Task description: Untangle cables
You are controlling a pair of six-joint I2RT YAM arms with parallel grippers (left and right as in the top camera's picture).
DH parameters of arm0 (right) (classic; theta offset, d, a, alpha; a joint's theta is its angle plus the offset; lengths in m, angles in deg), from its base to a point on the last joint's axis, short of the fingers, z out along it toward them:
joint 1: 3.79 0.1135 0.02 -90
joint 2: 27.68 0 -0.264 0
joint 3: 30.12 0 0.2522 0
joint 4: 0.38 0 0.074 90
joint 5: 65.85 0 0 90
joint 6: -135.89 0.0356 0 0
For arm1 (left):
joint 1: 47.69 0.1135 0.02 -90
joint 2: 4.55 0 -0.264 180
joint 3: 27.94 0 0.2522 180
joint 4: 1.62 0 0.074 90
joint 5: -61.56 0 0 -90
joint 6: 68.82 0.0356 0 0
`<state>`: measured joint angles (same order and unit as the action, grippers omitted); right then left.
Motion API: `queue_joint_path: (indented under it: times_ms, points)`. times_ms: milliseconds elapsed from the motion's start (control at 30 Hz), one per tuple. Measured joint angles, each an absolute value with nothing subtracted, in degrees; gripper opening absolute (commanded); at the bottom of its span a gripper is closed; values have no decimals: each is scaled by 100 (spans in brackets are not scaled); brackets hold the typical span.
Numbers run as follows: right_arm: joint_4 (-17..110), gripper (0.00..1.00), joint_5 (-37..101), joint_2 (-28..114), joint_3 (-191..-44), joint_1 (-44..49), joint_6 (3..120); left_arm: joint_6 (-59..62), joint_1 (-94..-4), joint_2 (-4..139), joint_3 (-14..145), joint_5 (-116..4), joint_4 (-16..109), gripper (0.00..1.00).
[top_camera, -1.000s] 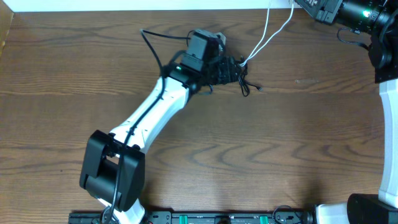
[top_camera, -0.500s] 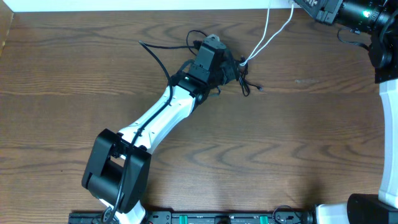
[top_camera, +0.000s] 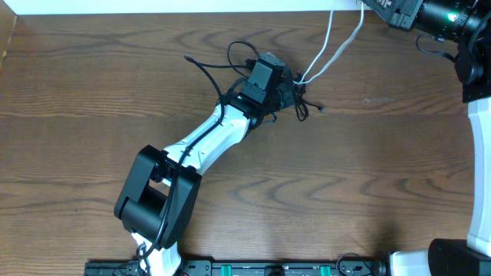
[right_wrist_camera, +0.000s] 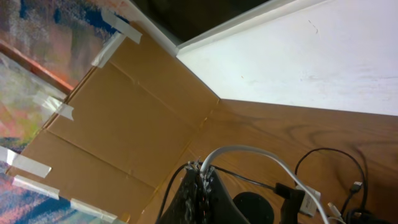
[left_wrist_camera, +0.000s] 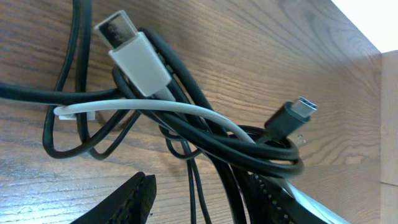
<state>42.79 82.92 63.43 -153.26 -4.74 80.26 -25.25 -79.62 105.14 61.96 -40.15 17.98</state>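
The cables hang knotted over the back middle of the wooden table. The black cable [top_camera: 295, 96] bunches there. The white cable [top_camera: 330, 46] runs as a double strand from the knot up to my right gripper [top_camera: 367, 4], which is shut on it [right_wrist_camera: 261, 152] at the fingertips [right_wrist_camera: 203, 169]. My left gripper [left_wrist_camera: 202, 190] hovers over the knot, jaws apart, with black strands [left_wrist_camera: 205, 140] lying between them unsqueezed. A white USB plug [left_wrist_camera: 134, 56] and a black plug [left_wrist_camera: 292, 115] stick out of the tangle.
A cardboard wall [right_wrist_camera: 124, 124] stands beyond the table's far corner, beside a white surface [right_wrist_camera: 311, 56]. My right arm's white body [top_camera: 479, 153] runs down the right edge. A black rail [top_camera: 268, 268] lines the front edge.
My left arm has swung right and lowered its gripper over the knot. The arm's own wire loop on the left has shifted right with it. The right gripper holds still.
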Motion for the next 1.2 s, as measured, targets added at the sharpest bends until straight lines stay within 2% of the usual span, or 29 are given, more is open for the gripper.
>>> queue_joint_path:
  times_ms: [133, 267, 300, 533, 800, 933, 1067, 1200]
  points:
    - [4279, 1, 8292, 6343, -15326, -476, 8028, -2473, -7964, 10514, 6196, -4011, 1770, 41]
    - [4178, 1, 8296, 6343, -15324, -481, 8072, -2392, -7964, 10514, 6196, -4006, 1844, 10]
    - [4097, 1, 8300, 6343, -15324, -483, 8101, -2366, -7964, 10514, 6196, -4006, 1914, 8]
    - [3085, 1, 8545, 6330, -15322, -804, 8662, -2068, -7889, 10514, 6191, -3958, 3127, 7]
    - [2958, 1, 8615, 6013, -15322, -1849, 8984, -1415, -7352, 10523, 6180, -3890, 3766, 7]
    - [3380, 1, 8646, 5799, -15333, -2214, 8909, -820, -7249, 10523, 6180, -4133, 3766, 7]
    - [4436, 3, 8674, 5720, -15361, -2131, 8446, -71, -7260, 10490, 6180, -4570, 3846, 7]
    - [5472, 18, 8504, 5799, -15361, -1840, 7812, 546, -7264, 10129, 6167, -4813, 4270, 7]
